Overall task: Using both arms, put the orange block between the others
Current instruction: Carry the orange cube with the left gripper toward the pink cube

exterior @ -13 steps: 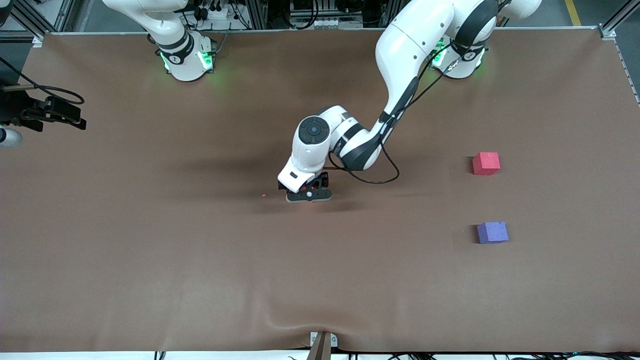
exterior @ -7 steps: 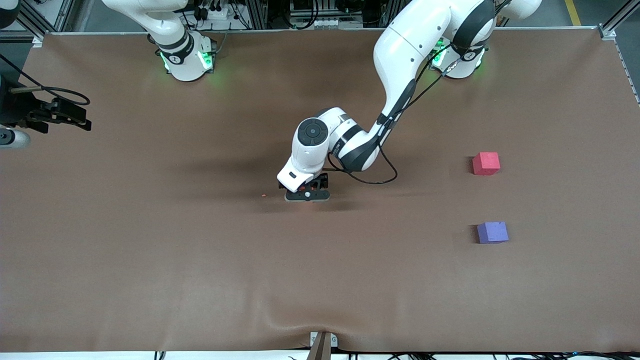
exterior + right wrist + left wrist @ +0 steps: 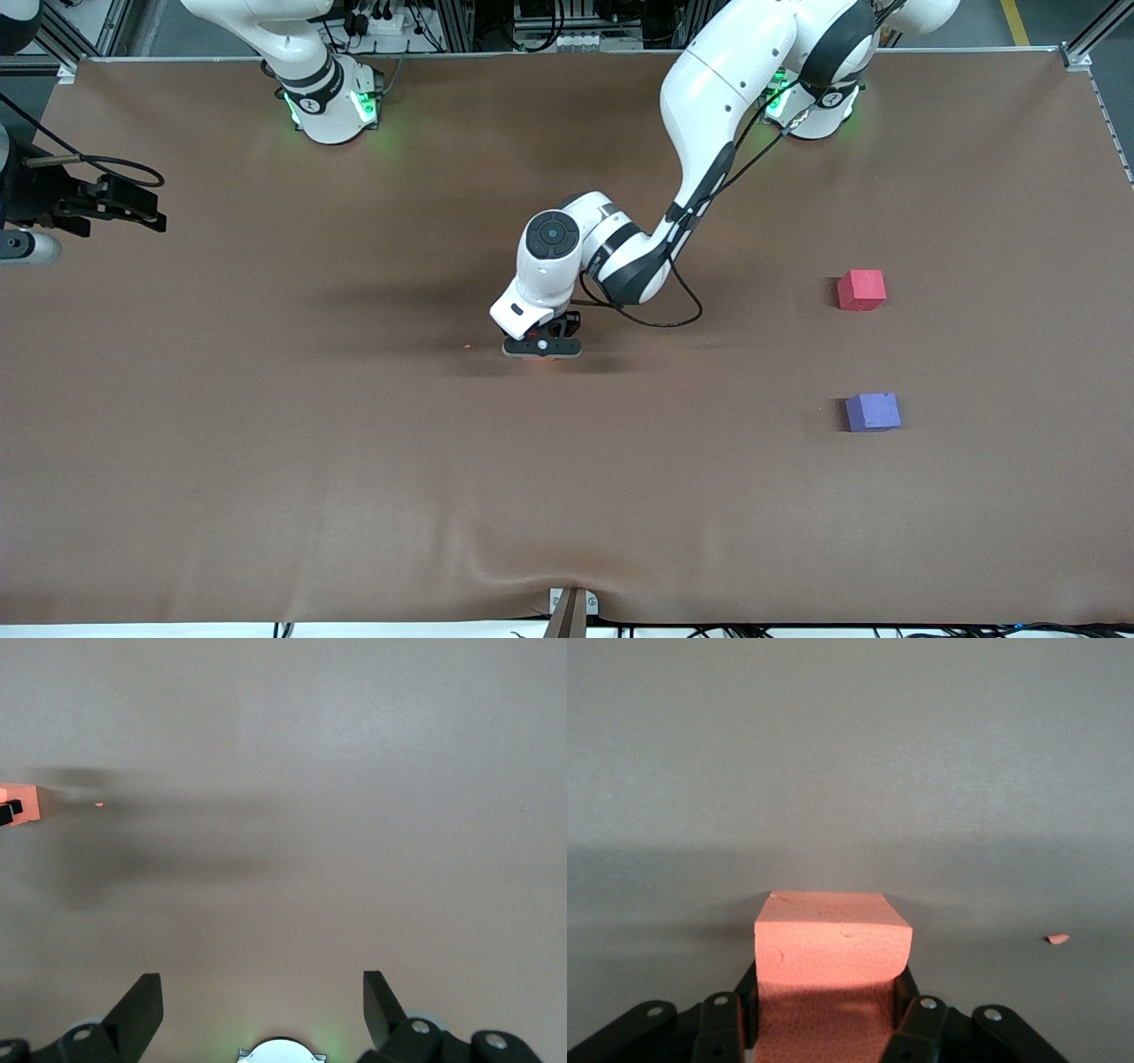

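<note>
The orange block [image 3: 833,943] sits on the bench [image 3: 266,443] near its middle, almost hidden in the front view under the left gripper [image 3: 542,347]. In the left wrist view the jaws stand at two of its sides, still closing on it, and the block's bottom rests on the brown cloth. A small orange crumb [image 3: 466,346] lies on the cloth just beside the block, toward the right arm's end of the bench.

The red-pink cube [image 3: 861,290] stands well apart from the orange block, toward the left arm's end of the bench. The purple cube [image 3: 873,412] is also at that end, nearer to the front camera than the red-pink cube, with a bare gap between the two.

The left arm [image 3: 709,115] reaches from its base down to the block, its wrist bent above it.

The right gripper [image 3: 263,1005] is held well away from the block, over the right arm's end of the bench, at the edge of the front view. Its jaws stand wide apart with nothing between them, and the right arm waits.
</note>
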Motion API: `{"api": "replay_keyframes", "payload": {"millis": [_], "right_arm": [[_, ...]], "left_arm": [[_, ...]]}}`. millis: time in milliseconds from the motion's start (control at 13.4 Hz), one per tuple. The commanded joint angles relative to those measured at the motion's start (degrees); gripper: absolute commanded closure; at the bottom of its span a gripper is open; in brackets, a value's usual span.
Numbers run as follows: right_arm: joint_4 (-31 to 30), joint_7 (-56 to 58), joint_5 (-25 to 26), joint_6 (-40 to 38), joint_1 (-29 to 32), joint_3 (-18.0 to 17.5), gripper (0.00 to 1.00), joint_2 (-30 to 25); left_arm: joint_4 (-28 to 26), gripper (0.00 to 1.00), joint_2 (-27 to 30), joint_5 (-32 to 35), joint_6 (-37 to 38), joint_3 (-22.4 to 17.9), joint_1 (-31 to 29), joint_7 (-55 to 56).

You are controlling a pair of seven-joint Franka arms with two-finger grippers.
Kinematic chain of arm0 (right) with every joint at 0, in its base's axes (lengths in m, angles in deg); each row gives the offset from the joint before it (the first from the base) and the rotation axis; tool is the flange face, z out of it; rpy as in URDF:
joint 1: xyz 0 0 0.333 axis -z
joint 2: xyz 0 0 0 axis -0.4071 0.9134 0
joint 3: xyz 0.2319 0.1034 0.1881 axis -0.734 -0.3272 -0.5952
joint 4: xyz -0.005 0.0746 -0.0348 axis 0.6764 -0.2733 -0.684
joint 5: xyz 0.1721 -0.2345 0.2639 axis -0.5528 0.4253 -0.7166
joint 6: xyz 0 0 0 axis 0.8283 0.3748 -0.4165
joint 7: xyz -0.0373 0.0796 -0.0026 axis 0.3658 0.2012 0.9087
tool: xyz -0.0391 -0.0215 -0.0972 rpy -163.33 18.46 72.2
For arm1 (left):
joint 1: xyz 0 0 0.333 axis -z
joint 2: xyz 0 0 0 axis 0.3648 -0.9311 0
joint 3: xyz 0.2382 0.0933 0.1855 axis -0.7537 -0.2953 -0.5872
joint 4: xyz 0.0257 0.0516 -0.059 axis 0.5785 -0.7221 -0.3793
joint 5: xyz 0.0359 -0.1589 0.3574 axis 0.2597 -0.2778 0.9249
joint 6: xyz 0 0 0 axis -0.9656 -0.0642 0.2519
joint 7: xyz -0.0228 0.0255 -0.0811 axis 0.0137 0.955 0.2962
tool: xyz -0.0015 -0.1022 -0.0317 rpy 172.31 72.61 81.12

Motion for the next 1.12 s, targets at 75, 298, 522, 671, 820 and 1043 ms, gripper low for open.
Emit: {"api": "replay_keyframes", "payload": {"millis": [75,298,522,671,820,1043], "right_arm": [[-0.05,-0.25,-0.1,-0.13,0.08,0.03,0.0,-0.01],[-0.22,-0.25,-0.1,-0.21,0.08,0.03,0.0,0.08],[-0.22,-0.25,-0.1,-0.21,0.08,0.03,0.0,0.08],[-0.14,-0.25,-0.1,-0.13,0.08,0.03,0.0,0.08],[-0.05,-0.25,-0.19,-0.04,-0.01,0.03,0.0,0.08],[-0.14,-0.25,-0.19,-0.3,-0.18,0.03,0.0,0.08]], "left_arm": [[-0.61,1.0,7.53,1.52,11.66,-3.47,-1.19,-0.32],[-1.57,1.0,14.3,1.52,18.62,-3.39,-6.54,-2.25],[-8.58,1.0,23.08,0.82,19.77,-3.12,-14.27,-9.7],[-14.47,1.0,28.36,0.73,19.95,-3.03,-18.93,-14.89],[-20.19,1.0,32.23,0.64,19.95,-2.95,-24.37,-20.24],[-26.26,1.0,35.93,-1.55,19.95,-2.68,-31.94,-30.7]]}}
